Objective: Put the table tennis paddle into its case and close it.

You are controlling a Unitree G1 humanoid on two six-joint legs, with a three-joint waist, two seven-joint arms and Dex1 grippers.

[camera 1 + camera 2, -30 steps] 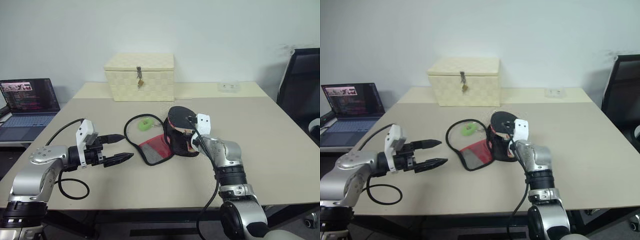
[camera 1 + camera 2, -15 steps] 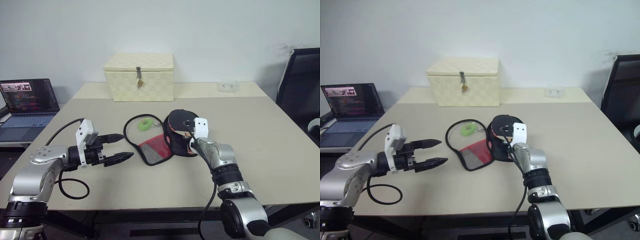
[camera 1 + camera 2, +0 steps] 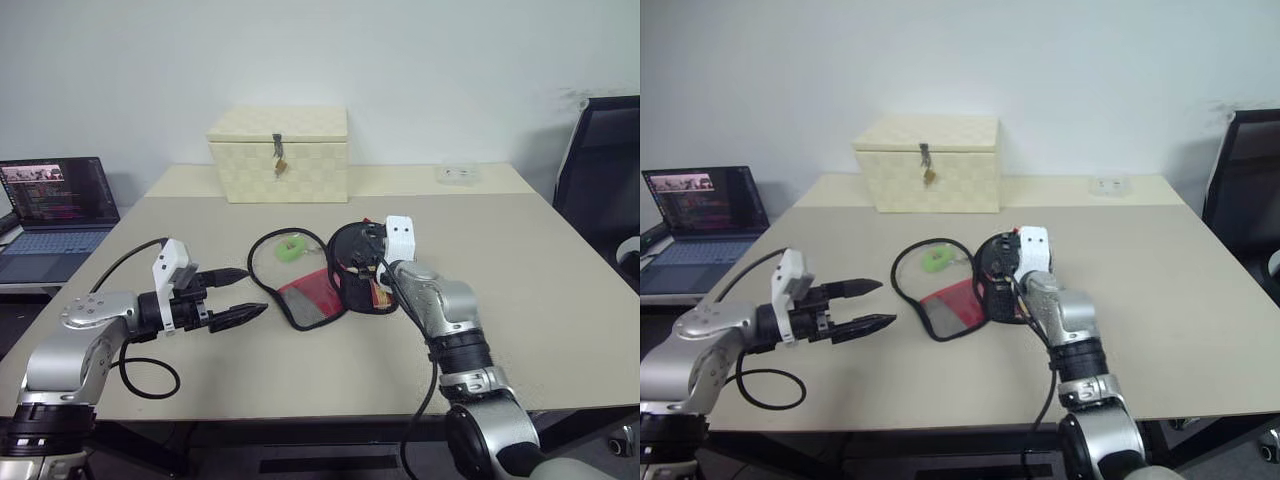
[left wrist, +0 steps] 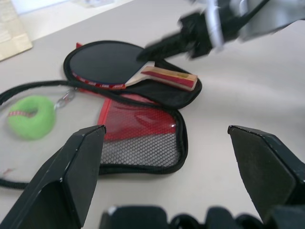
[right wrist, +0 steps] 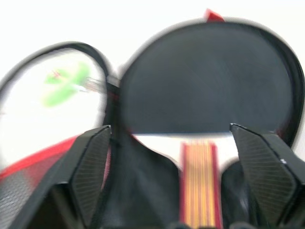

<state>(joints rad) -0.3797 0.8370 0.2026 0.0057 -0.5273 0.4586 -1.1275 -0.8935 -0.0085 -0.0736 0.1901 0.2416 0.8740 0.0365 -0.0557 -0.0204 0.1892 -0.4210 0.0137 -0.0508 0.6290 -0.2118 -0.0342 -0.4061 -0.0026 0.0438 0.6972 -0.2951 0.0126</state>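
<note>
The table tennis paddle (image 4: 107, 62) lies black face up on the black half of the open case (image 4: 164, 95), its wooden handle (image 4: 170, 78) pointing toward my right arm. The case's red mesh flap (image 3: 312, 297) is folded out flat toward my left side. My right gripper (image 5: 167, 129) hovers open just above the handle, touching nothing. My left gripper (image 3: 255, 291) stands open a short way left of the flap, pointing at it, with nothing between its fingers.
A green ring (image 3: 292, 249) shows within the flap's black rim. A cream woven box (image 3: 280, 155) stands at the back, a laptop (image 3: 55, 205) at the far left, a black chair (image 3: 600, 170) at the right.
My right gripper has opened, let go of the paddle's handle and risen a little. The paddle, tilted up before, now lies flat in the case. The left arm has kept still.
</note>
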